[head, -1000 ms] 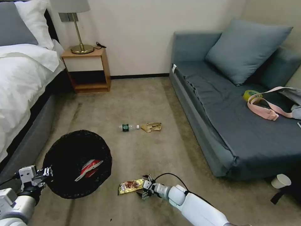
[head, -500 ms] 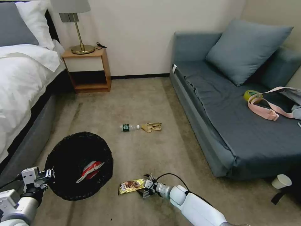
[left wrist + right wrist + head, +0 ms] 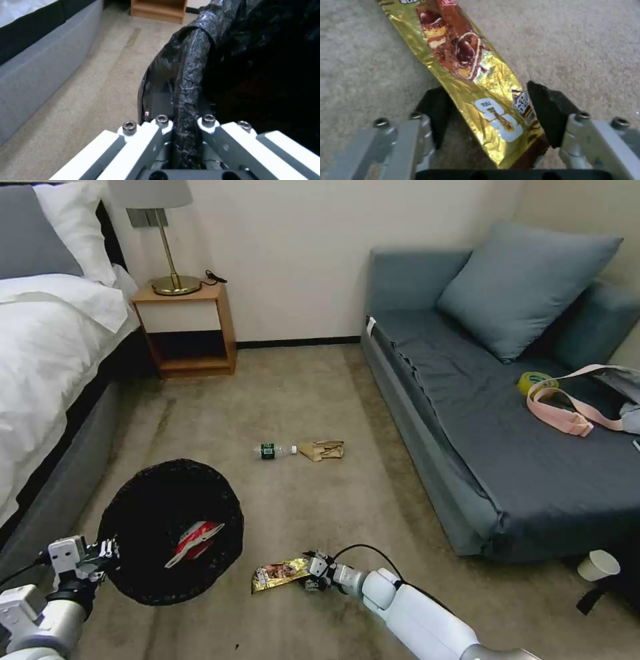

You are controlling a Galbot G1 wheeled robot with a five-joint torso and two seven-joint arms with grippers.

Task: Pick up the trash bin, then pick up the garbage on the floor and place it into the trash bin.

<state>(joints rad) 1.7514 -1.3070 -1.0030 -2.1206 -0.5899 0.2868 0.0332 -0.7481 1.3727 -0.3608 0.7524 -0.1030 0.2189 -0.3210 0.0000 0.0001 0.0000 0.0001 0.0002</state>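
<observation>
The black mesh trash bin (image 3: 143,513) hangs tilted at the lower left, and my left gripper (image 3: 101,555) is shut on its liner-covered rim (image 3: 186,82). A red-and-white wrapper (image 3: 193,535) lies inside it. On the floor (image 3: 300,393) a gold-brown snack wrapper (image 3: 279,575) lies flat. My right gripper (image 3: 312,569) is low over the carpet and half open, with the wrapper's (image 3: 460,50) near end between its black fingers (image 3: 435,112). Farther off, a clear bottle (image 3: 273,450) and a crumpled tan paper bag (image 3: 322,449) lie side by side.
A bed (image 3: 47,340) runs along the left, with a wooden nightstand (image 3: 183,323) and lamp behind it. The grey-blue sofa (image 3: 507,413) on the right carries a pillow, a tape roll and a pink strap. A paper cup (image 3: 598,565) sits by the sofa's corner.
My right gripper has lowered to the carpet and begun closing, and the gold wrapper's end sits between its fingers. The bin in my left gripper has shifted slightly right and down.
</observation>
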